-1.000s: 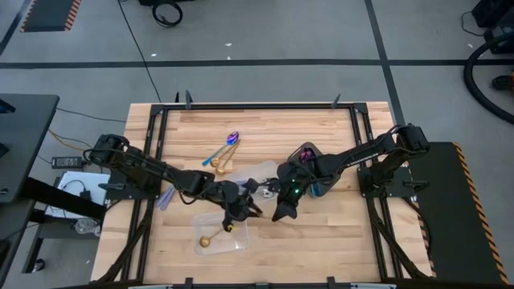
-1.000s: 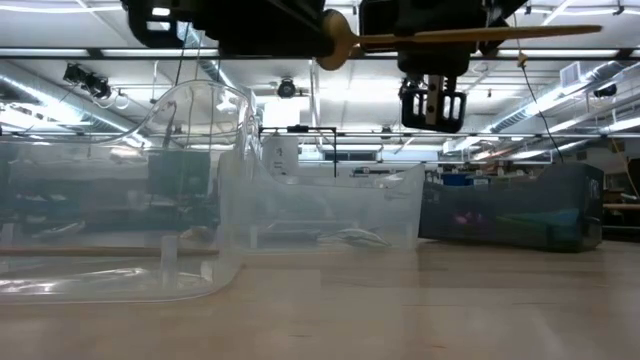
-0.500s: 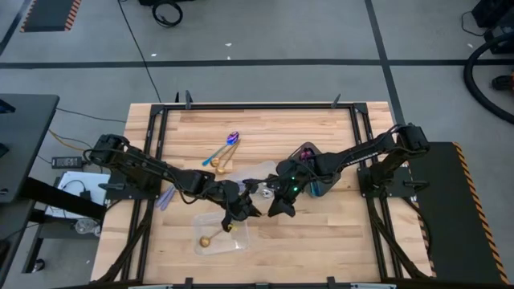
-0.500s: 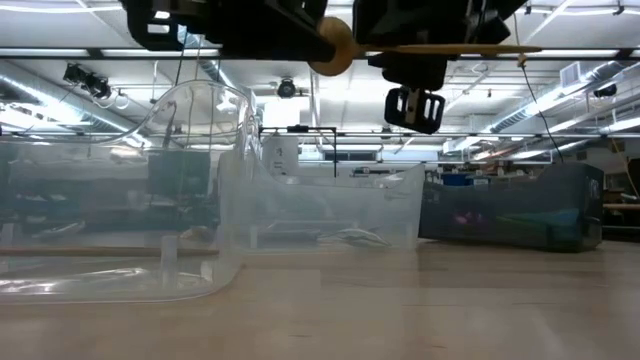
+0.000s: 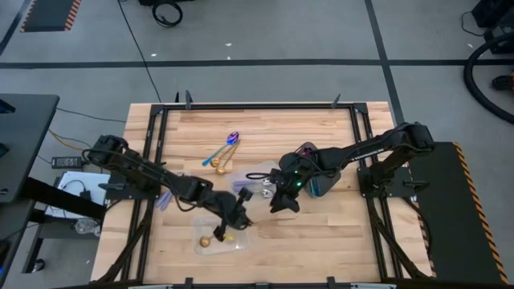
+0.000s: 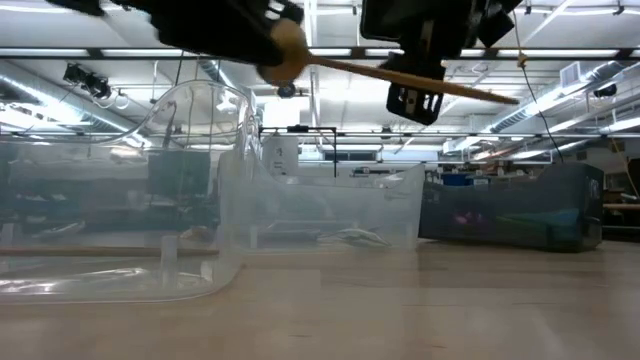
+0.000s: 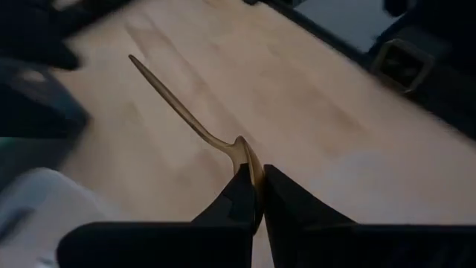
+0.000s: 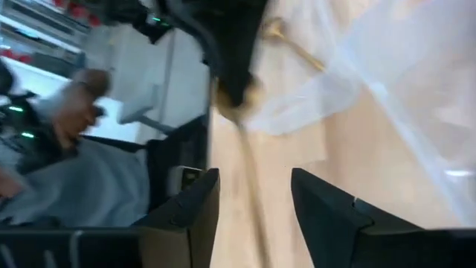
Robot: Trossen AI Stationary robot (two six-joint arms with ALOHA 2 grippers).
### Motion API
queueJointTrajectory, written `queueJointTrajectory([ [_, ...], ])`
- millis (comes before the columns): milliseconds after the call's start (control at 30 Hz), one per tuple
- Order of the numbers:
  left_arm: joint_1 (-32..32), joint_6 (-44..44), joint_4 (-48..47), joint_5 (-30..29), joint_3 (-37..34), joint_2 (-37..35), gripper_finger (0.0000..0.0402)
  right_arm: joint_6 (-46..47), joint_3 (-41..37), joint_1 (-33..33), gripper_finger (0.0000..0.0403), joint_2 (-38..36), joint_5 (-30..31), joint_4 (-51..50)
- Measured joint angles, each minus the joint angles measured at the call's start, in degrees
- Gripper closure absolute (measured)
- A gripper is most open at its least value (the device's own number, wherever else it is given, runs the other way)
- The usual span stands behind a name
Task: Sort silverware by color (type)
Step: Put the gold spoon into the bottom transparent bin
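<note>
My left gripper (image 5: 234,215) is shut on a gold spoon (image 6: 400,77) above the table's middle, beside a clear tray (image 5: 241,234) that holds another gold spoon (image 5: 210,238). The held spoon also shows in the left wrist view (image 7: 186,112). My right gripper (image 5: 279,202) is open and empty, just right of the left one; its fingers (image 8: 186,216) point at the held spoon (image 8: 245,149). Purple-blue and gold spoons (image 5: 225,152) lie on the wood farther back. A dark grey tray (image 5: 315,186) behind the right gripper holds purple spoons (image 5: 305,154). My left gripper pinches the gold spoon's bowl (image 7: 249,160) between its two fingers. The handle (image 7: 163,89) sticks out ahead of the fingers, along their line. The spoon is lifted clear of the table and tilted, its free handle end (image 6: 505,98) lower than the bowl (image 6: 287,50).
A second clear tray (image 5: 259,178) stands between the grippers and the loose spoons. In the low view the clear trays' walls (image 6: 200,200) stand at the left and middle, the dark tray (image 6: 520,215) at the right. Bare wood lies at the near right.
My left gripper has gone a little toward the table's left and near edges, toward the clear tray, with the gold spoon. The spoon has tipped from level to slanting, handle end down. My right gripper has drawn back slightly toward the far edge.
</note>
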Motion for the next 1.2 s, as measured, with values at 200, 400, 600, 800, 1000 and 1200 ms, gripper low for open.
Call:
queueJointTrajectory([
  [200, -5.2, -12.83, -7.13, -4.07, 0.04, -2.58, 0.0383, -2.97, 0.0, 1.28, 0.0227, -0.25, 4.86, -4.55],
  [400, -13.56, -24.42, -14.99, -19.73, 0.04, -6.77, 0.0382, -4.67, 0.0, 2.18, 0.0229, -0.57, 8.08, -5.29],
  [600, -23.99, -39.54, -21.86, -36.84, 0.01, -6.69, 0.0382, -8.4, 0.0, 2.26, 0.0229, -2.77, 12.64, -8.53],
  [800, -32.58, -47.96, -23.58, -48.01, -0.01, -6.71, 0.0381, -10.17, 0.0, 1.71, 0.0229, -3.59, 18.37, -10.05],
  [1000, -37.59, -59.73, -28.41, -48.7, 0.01, -6.74, 0.0381, -10.42, 0.0, 1.15, 0.0229, -3.59, 18.25, -10.05],
  [1200, -40.4, -67.48, -32.81, -47.96, -0.03, -6.51, 0.0381, -10.59, 0.0, 0.65, 0.0229, -3.59, 18.12, -10.06],
])
